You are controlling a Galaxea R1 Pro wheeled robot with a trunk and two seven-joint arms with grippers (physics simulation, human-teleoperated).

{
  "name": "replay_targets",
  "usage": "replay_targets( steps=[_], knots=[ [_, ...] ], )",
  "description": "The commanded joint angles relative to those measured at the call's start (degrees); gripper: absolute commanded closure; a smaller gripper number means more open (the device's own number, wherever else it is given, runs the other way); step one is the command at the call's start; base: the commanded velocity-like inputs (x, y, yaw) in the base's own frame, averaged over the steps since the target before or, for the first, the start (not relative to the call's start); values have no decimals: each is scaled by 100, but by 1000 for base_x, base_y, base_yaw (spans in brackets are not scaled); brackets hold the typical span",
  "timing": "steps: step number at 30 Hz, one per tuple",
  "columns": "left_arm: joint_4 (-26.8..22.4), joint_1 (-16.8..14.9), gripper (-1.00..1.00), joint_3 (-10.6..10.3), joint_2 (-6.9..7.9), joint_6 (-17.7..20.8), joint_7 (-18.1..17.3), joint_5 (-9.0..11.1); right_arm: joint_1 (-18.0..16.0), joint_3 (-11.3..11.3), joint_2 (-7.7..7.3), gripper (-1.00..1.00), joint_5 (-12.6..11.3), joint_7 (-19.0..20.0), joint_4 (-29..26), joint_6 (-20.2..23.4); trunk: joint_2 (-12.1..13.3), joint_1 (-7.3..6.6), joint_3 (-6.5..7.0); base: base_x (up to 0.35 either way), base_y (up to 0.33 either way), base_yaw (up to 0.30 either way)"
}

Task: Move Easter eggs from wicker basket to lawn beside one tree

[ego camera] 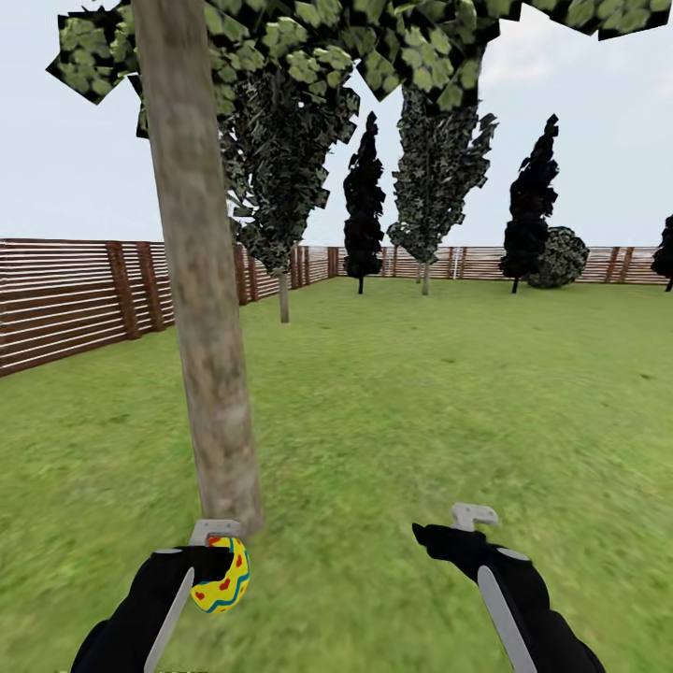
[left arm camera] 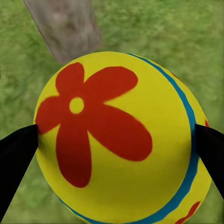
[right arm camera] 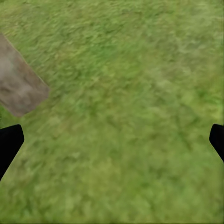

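The left gripper (ego camera: pixel 217 561) clamps an Easter egg (ego camera: pixel 222 574) near the tree (ego camera: pixel 201 280)'s base; the right gripper (ego camera: pixel 458 533) hangs spread, empty.

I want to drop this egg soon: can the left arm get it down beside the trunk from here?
Probably yes: the left hand holds the egg just before the trunk, with bare grass around.

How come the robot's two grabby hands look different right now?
The left gripper is shut on a yellow Easter egg with red flowers and blue bands; the right gripper is open and holds nothing. The left gripper hangs right by the foot of the tree trunk; the right gripper hangs farther out over the bare lawn. Both have black fingers and are held low above the grass.
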Motion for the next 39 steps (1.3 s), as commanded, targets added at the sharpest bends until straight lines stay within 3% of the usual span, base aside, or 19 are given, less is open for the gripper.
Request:
replay_targets(
  steps=[1, 28, 39],
  knots=[
    [-7, -5, 100, -4, 0, 29, 4, -6, -4, 9, -5, -100, -49, -43, -6, 19, -4, 1, -7, 109, -301, 268],
    [-3, -5, 100, 0, 0, 3, 3, 3, -4, 27, -5, -100, -49, -47, -6, 19, -4, 1, -7, 186, -257, 287],
    [2, -5, 100, 0, 0, 3, 1, 2, -5, 41, 8, -100, -62, -30, -114, 30, -4, 1, -2, 247, -216, -19]
  ],
)
